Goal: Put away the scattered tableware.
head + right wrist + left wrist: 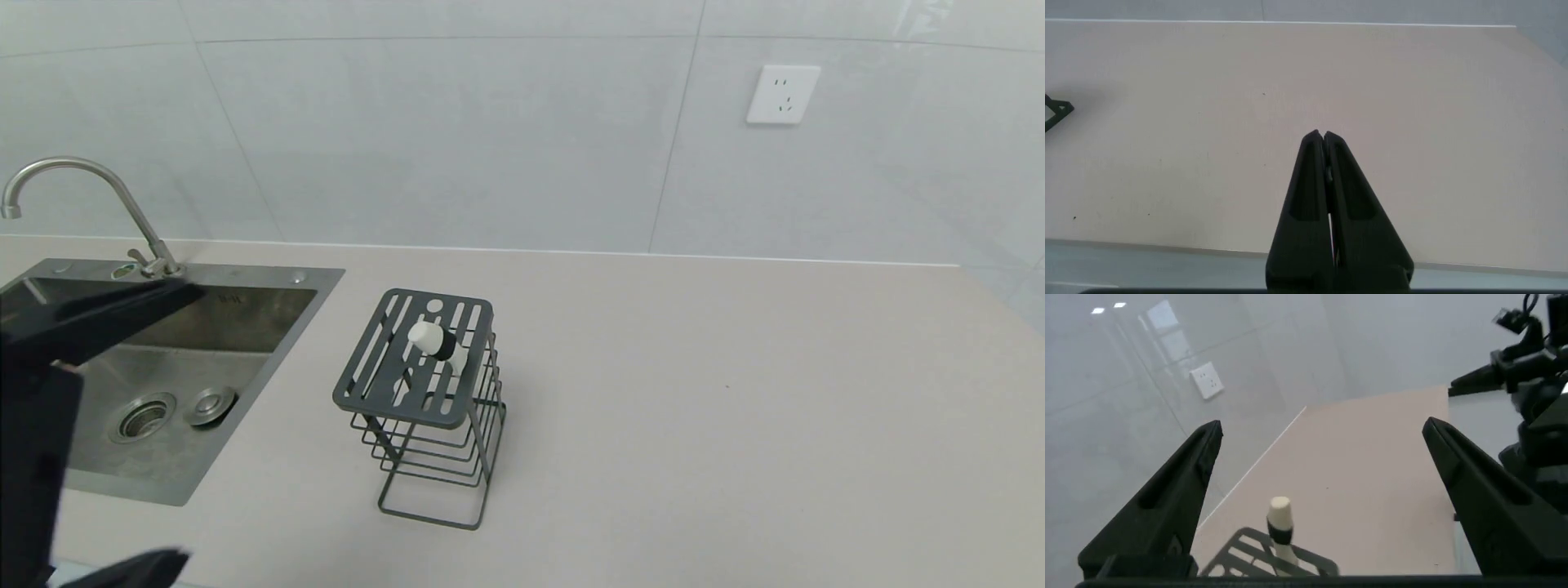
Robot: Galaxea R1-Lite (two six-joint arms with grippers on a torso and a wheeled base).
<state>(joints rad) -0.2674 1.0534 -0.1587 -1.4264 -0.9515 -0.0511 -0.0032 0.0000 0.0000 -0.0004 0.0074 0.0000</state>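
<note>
**Left gripper**, nearest: it hangs on the sink side of the rack, jaws spread wide and holding nothing.

**Right gripper**: it is back at the bare counter's front edge, well to the rack's other side, fingers pressed together on nothing.

**Utensil**: it stands tilted in a slot of the rack's slotted top, with its white-capped, black-banded handle uppermost and its working end hidden below. It is probably light, stiff and smooth, hence slippery. The black band, just under the cap, looks the surest place to pinch.

**Surroundings:** the sink and faucet are beside the rack. A socket is on the wall behind it.

**Writing:** none is legible; a mark on the sink's far wall is too small to read.
</note>
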